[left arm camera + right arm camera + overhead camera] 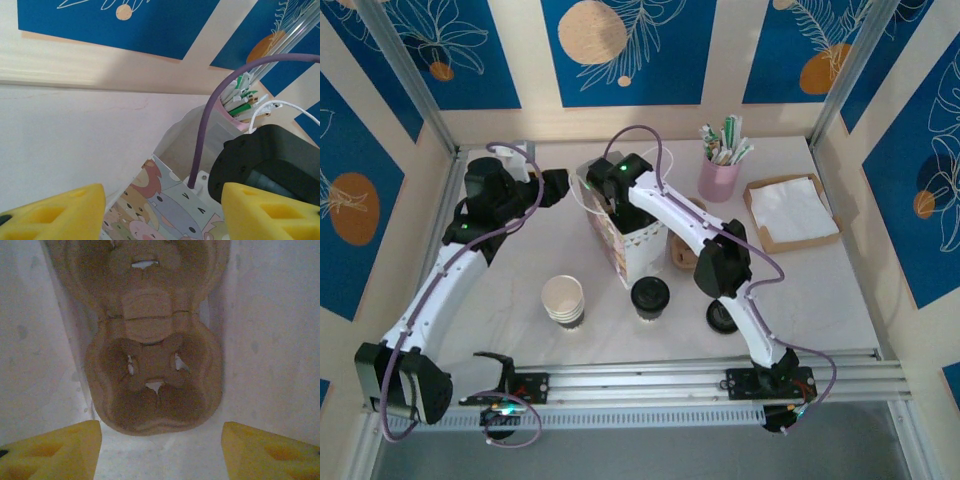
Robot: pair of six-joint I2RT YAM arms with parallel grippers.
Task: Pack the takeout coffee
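Observation:
The takeout coffee (650, 297), a cup with a black lid, stands on the table in front of the cartoon-printed paper bag (632, 248). My right gripper (610, 195) reaches down into the bag's open top. Its yellow fingers are open (160, 452) above a brown pulp cup carrier (150, 340) lying on the bag's bottom, between white bag walls (270, 340). My left gripper (565, 186) hovers just left of the bag's rim. It is open (162, 215) with nothing between the fingers, and the bag's printed side (170, 205) lies beyond them.
A stack of lidless cream cups (564, 300) stands left of the coffee, and a loose black lid (722, 318) lies to its right. A pink cup of straws (718, 178) and a napkin tray (790, 212) sit at the back right. The right arm's black wrist (270, 160) is close to my left fingers.

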